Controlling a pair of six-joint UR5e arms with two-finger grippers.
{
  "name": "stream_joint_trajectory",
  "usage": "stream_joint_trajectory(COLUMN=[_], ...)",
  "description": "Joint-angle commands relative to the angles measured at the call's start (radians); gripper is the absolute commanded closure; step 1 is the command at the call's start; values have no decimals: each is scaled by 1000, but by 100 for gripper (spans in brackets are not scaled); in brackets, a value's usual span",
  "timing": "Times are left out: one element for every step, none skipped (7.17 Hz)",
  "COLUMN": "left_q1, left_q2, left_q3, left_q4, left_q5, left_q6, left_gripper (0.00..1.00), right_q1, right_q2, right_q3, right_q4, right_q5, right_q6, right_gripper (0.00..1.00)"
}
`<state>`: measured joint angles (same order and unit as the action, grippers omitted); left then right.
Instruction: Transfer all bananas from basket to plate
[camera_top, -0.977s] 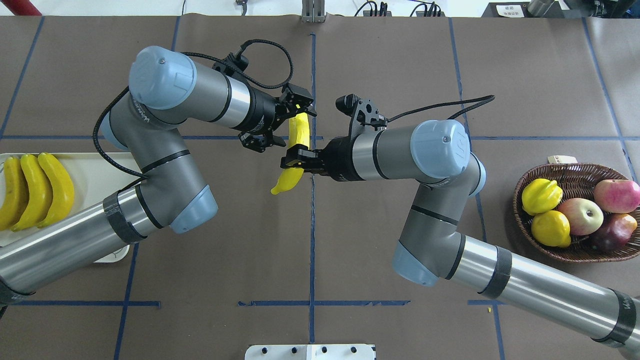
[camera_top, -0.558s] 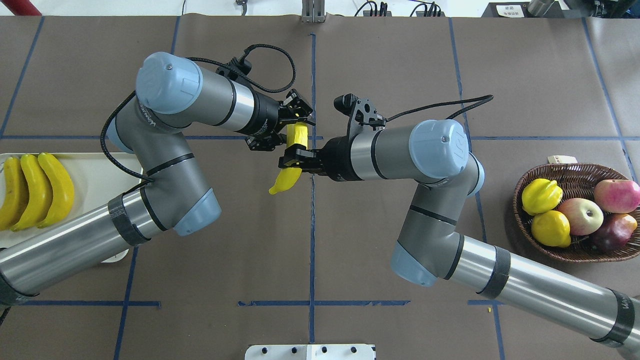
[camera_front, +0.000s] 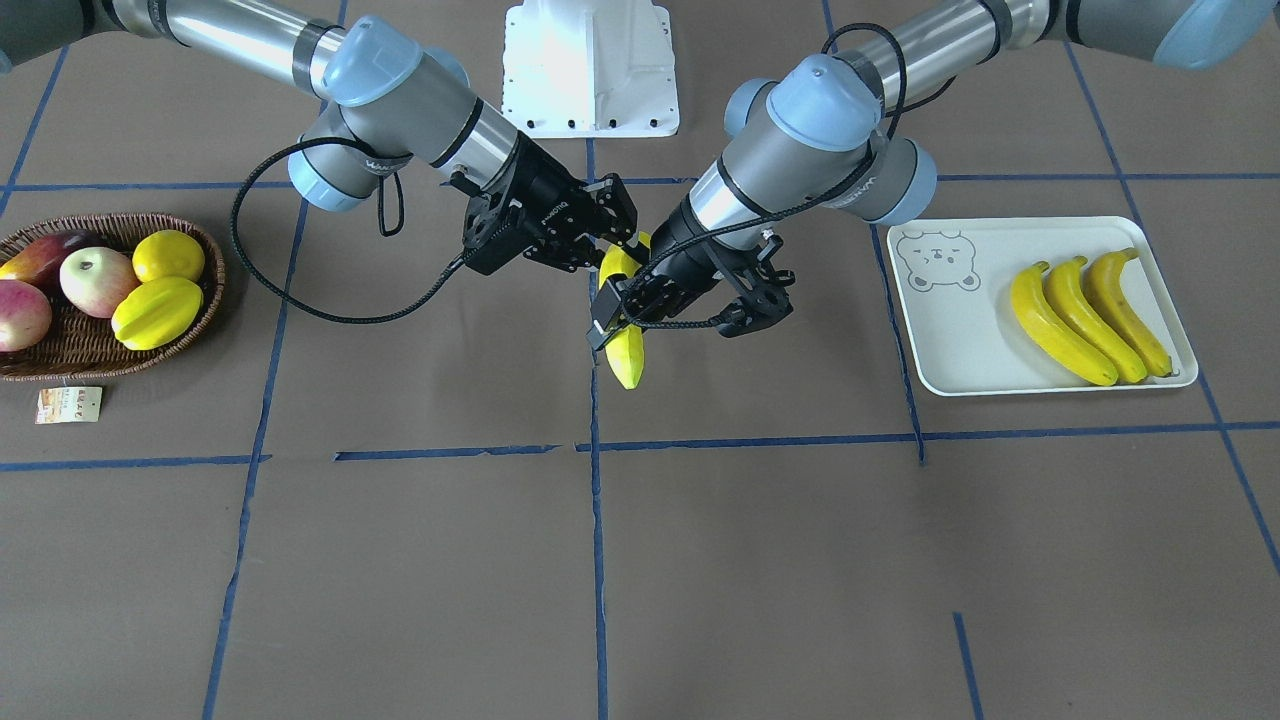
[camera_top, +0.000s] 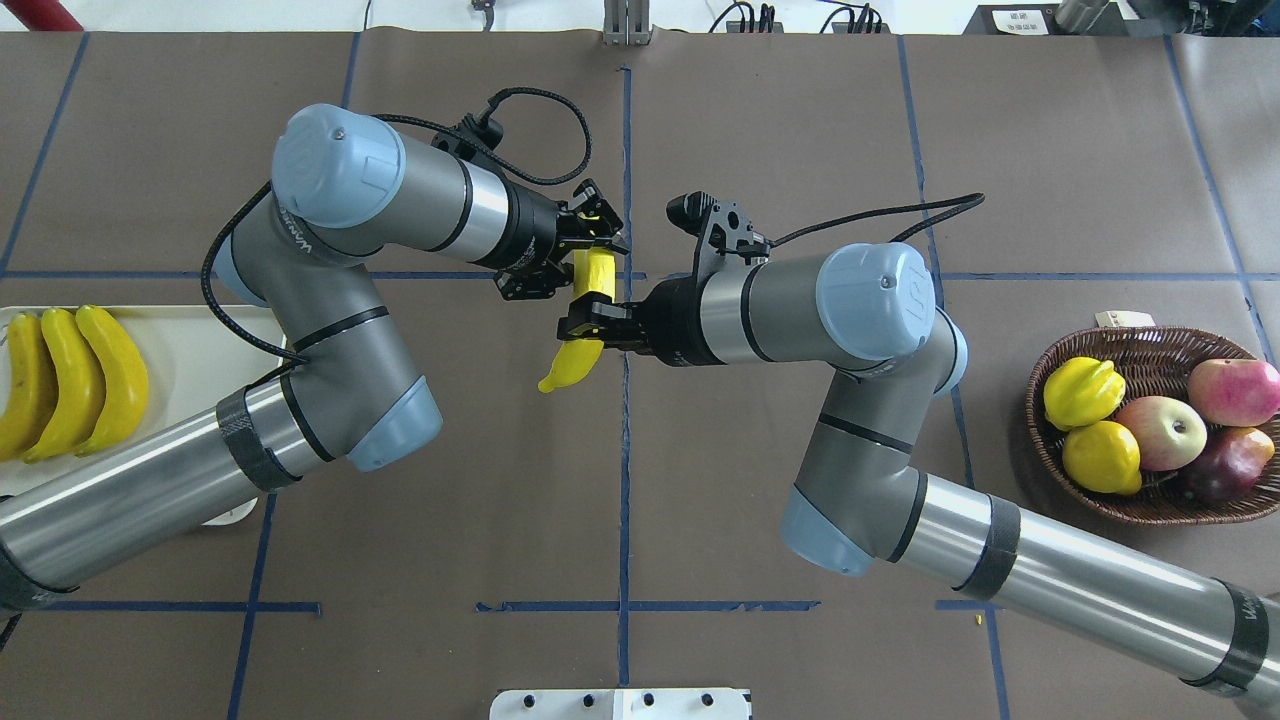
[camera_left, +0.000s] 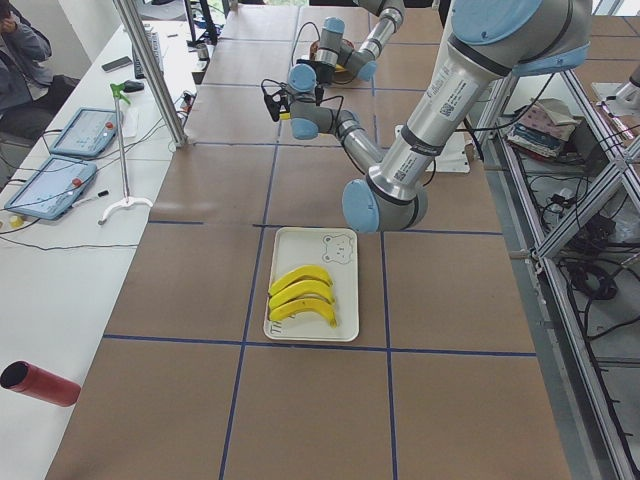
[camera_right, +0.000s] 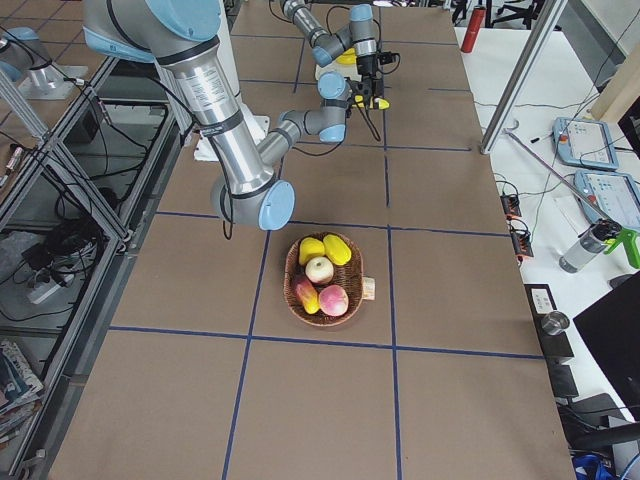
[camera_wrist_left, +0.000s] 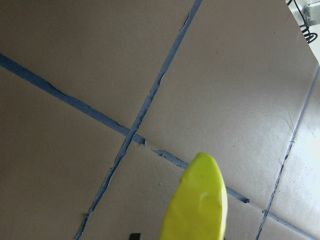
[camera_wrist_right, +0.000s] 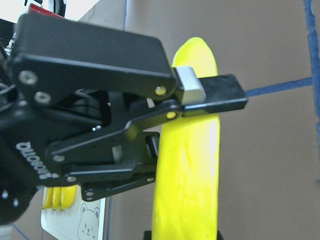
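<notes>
- Over a brown paper-covered table (camera_top: 400, 520), the robot's grey-and-blue left arm (camera_top: 300, 330) and right arm (camera_top: 870, 300) meet mid-handover. This looks like the last transfer, and the receiver must clamp firmly before the giver lets go.
- The flat rectangular white-grey plate (camera_front: 960, 340) with a bear drawing sits at the robot's left and carries three long yellow plastic-looking bananas (camera_front: 1078, 305) side by side.
- The oval dark brown wicker basket (camera_front: 70, 362), at its right, holds apples (camera_front: 95, 280), a starfruit (camera_front: 155, 312) and a round yellow fruit (camera_front: 168, 255), with no banana visible.
- The fourth bright yellow banana (camera_top: 570, 362) is in the air, well apart from both.
- The right gripper (camera_top: 590, 322) is clamped on its middle.
- The left gripper (camera_front: 620, 312) has its jaws astride the far part, with the tip poking beyond. Whether they press cannot be told.
</notes>
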<state>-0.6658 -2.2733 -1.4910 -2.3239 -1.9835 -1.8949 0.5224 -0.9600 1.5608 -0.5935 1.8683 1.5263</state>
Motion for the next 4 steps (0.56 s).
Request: stream_joint_trajectory(left_q1=[-2, -3, -6, -11], left_q2=[0, 2, 2, 6], left_q3=[0, 0, -2, -3], left_q4=[0, 0, 0, 0], left_q5=[0, 0, -1, -1], left_q6=[-1, -3, -3, 2], left_gripper=[91, 100, 100, 100], right_q1=[-2, -2, -1, 10], right_q2=[6, 10, 10, 12], right_q3=[1, 4, 4, 4], right_q4=[-3, -6, -8, -14], right_q5=[-1, -1, 0, 2], right_q6=[2, 8, 9, 8], right_gripper=[1, 0, 0, 0])
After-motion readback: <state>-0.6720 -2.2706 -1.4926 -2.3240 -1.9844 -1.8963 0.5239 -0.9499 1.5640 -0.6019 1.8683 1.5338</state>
